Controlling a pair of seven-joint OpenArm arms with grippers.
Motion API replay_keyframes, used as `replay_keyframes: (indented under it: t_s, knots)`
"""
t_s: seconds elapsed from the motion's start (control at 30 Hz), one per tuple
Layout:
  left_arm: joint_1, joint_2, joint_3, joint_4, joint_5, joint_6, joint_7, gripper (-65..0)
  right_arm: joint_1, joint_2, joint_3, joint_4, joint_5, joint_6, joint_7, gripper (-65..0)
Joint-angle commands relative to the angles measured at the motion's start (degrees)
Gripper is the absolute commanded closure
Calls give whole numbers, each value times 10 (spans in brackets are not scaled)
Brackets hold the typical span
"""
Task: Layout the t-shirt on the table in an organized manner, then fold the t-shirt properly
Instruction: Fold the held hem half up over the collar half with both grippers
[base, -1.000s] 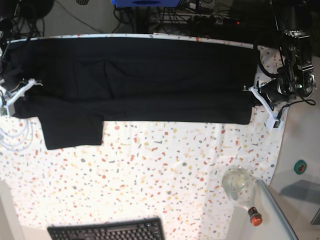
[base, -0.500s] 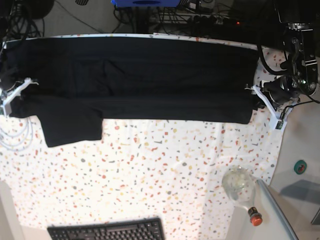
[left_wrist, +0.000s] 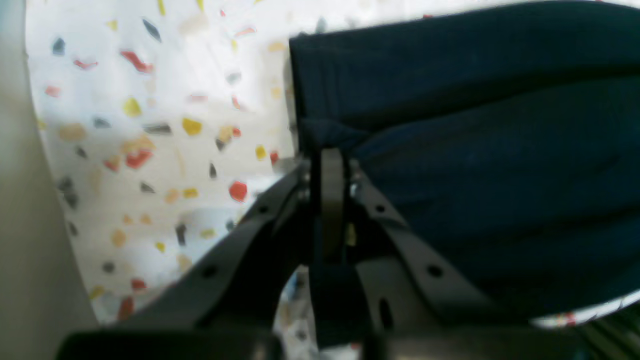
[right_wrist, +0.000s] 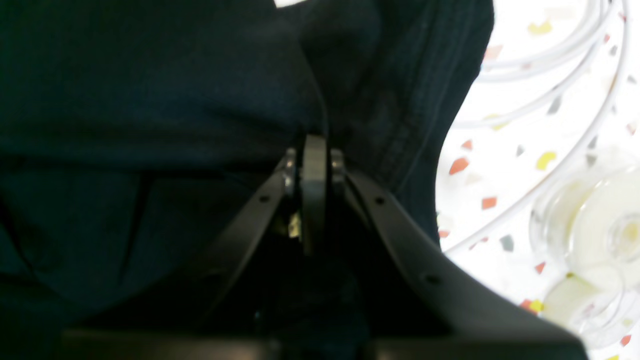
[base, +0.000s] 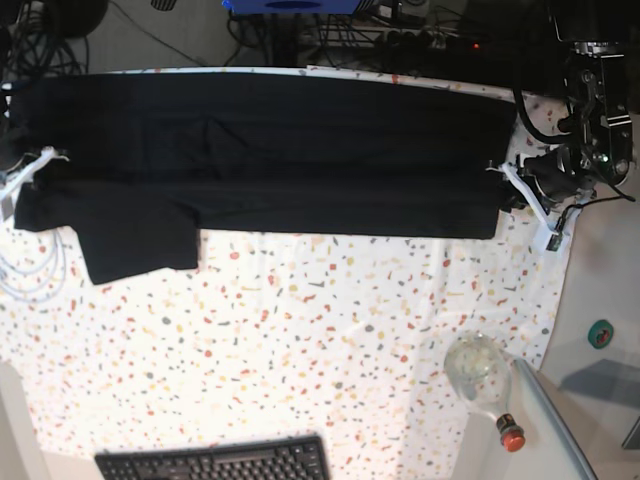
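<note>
Both clamped tight on cloth, the left gripper (left_wrist: 327, 150) and right gripper (right_wrist: 314, 142) are pinching opposite ends of the black t-shirt (base: 260, 160), which is lying stretched across the far side of the speckled bench (base: 330, 340).

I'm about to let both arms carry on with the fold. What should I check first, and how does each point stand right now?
1. Left tool shut on the t-shirt edge: ok.
2. Right tool shut on cloth: ok.
3. Shirt stretched flat between the tools: ok.
4. Sleeve tucked in: not ok, it hangs toward the near side.
5. Bottle and keyboard apart from the shirt: ok.
6. Layers gripped: cannot tell.
</note>
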Motion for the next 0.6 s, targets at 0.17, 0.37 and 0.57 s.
replay_keyframes:
  t_s: [0.17, 0.37, 0.57]
  knots:
    - [10, -12, -8, 11, 3, 1, -5, 0, 11, 10, 3, 6, 0, -5, 12, 0]
    - [12, -12, -10, 8, 3, 1, -6, 0, 15, 10, 3, 6, 0, -5, 12, 0]
    - [16, -10, -4, 13, 3, 1, -5, 0, 14, 9, 4, 6, 0, -9, 11, 0]
